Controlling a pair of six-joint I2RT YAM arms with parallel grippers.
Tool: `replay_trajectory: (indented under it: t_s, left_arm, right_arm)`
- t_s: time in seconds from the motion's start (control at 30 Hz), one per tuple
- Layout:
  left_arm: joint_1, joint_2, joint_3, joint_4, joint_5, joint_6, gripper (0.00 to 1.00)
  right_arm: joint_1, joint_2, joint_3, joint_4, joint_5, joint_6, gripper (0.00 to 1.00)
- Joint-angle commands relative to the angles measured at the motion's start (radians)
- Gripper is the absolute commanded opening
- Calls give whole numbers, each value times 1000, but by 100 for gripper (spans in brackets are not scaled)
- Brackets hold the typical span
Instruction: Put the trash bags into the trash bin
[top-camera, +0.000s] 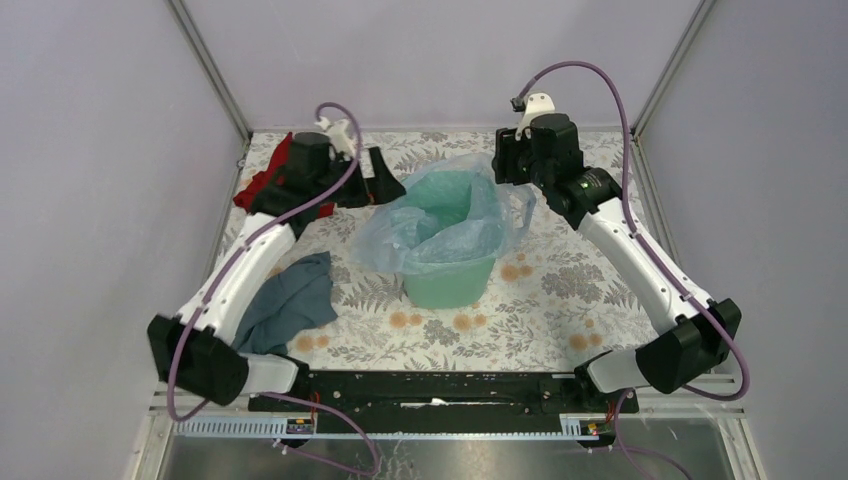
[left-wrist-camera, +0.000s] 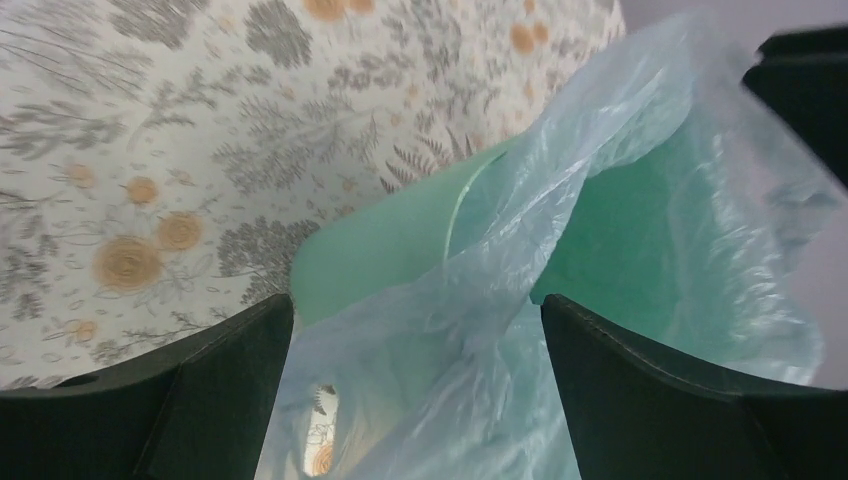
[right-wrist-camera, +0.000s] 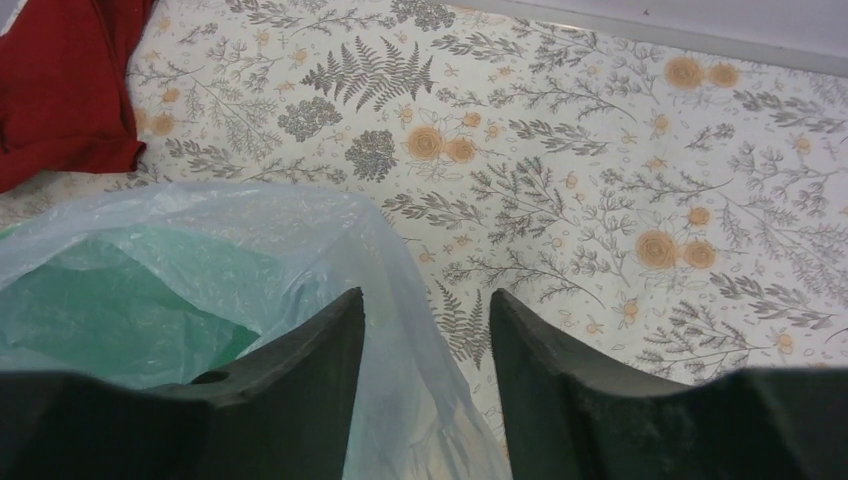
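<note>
The mint-green trash bin (top-camera: 452, 282) stands upright at the table's middle. The pale-blue translucent trash bag (top-camera: 440, 222) lies crumpled in its mouth, with film spilling over the left and far rim. My left gripper (top-camera: 384, 184) is open at the bin's far-left rim. In the left wrist view its fingers (left-wrist-camera: 215, 395) are spread wide, with bag film (left-wrist-camera: 470, 350) between them and the bin's wall (left-wrist-camera: 380, 250) beyond. My right gripper (top-camera: 506, 166) is open at the far-right rim. In the right wrist view the bag's edge (right-wrist-camera: 250, 230) runs between its fingers (right-wrist-camera: 300, 370).
A red cloth (top-camera: 262, 180) lies at the back left under the left arm, also in the right wrist view (right-wrist-camera: 60, 80). A grey-blue cloth (top-camera: 290, 300) lies on the floral tablecloth (top-camera: 560, 290) left of the bin. Walls and metal posts enclose the table.
</note>
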Motion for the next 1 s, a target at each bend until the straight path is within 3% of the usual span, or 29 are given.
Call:
replay_trajectory:
  t_s: [0.0, 0.17, 0.33, 0.5, 0.83, 0.97]
  left_arm:
    - [-75, 64, 81, 75, 21, 95, 99]
    - [-81, 141, 122, 76, -4, 76, 98]
    - [-79, 147, 110, 76, -106, 41, 87]
    - [-75, 106, 90, 116, -129, 32, 84]
    - [-36, 73, 29, 194, -196, -32, 77]
    - [-35, 93, 24, 207, -190, -45, 65]
  right_arm:
    - [1, 14, -4, 69, 9, -17, 51]
    - [-1, 29, -18, 86, -7, -27, 39]
    - [-4, 14, -42, 89, 10, -29, 29]
    - [-16, 20, -42, 100, 6, -11, 19]
    - [-19, 39, -22, 113, -12, 8, 14]
    - [-20, 45, -18, 114, -16, 7, 14]
